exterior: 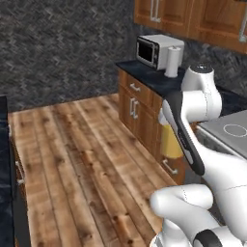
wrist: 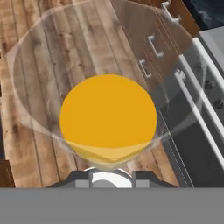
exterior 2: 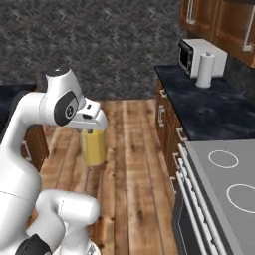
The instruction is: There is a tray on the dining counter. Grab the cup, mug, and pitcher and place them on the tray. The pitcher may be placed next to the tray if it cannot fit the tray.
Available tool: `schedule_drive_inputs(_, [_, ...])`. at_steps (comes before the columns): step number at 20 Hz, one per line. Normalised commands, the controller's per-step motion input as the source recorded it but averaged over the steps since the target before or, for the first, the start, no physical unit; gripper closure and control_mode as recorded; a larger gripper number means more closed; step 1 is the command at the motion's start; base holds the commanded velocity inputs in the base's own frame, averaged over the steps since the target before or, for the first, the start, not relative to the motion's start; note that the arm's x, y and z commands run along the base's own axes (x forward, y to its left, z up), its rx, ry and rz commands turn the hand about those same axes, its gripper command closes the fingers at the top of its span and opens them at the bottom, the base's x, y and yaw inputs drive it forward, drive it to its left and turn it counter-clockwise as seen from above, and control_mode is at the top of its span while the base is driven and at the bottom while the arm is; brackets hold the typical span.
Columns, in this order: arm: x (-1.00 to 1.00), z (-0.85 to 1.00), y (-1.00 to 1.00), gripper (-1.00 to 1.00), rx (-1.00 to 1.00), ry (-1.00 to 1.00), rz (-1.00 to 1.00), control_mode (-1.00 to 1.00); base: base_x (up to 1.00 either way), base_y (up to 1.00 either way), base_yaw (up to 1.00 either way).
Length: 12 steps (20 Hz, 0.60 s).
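At the far left of the left base view, a strip of the black marbled stone dining counter [exterior: 4, 159] runs down the edge, beside the brown plank floor [exterior: 77, 159]. Further right, the white arm [exterior: 193, 125] carries the tall clear glass pitcher [exterior: 171, 141] of orange-yellow liquid above the floor, in front of the wooden base cabinets [exterior: 140, 113]; the arm covers most of the pitcher here. Behind them, a silver microwave [exterior: 155, 50] and a white paper-towel roll [exterior: 172, 61] stand side by side on the dark side counter [exterior: 149, 77], and a grey stovetop [exterior: 231, 130] lies at the right edge.

In the right base view, the pitcher [exterior 2: 93, 147] hangs upright under the white hand, clear of the floor, with the gripper [exterior 2: 89, 130] at its top. The fingers are clamped on the pitcher's rim. To the right stand the cabinets [exterior 2: 167, 119], the stovetop [exterior 2: 226, 184], the microwave [exterior 2: 199, 56] and the roll [exterior 2: 205, 69].

The hand view looks straight down into the pitcher [wrist: 108, 111]: the orange liquid forms a round disc inside the pale glass wall, with floor planks on the left and cabinet handles on the right.
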Motion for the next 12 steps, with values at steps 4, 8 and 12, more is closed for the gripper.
schedule_drive_inputs(4, [0.0, 0.0, 0.0, 1.0, 0.0, 0.0, 0.0, 1.0, 0.3, 0.9, 0.0])
schedule_drive_inputs(8, [0.0, 0.0, 0.0, 1.0, 0.0, 0.0, 0.0, 1.0, 0.17, 0.7, 0.0])
schedule_drive_inputs(12, [0.0, 0.0, 0.0, 1.0, 0.0, 0.0, 0.0, 1.0, 0.73, 0.09, -0.05])
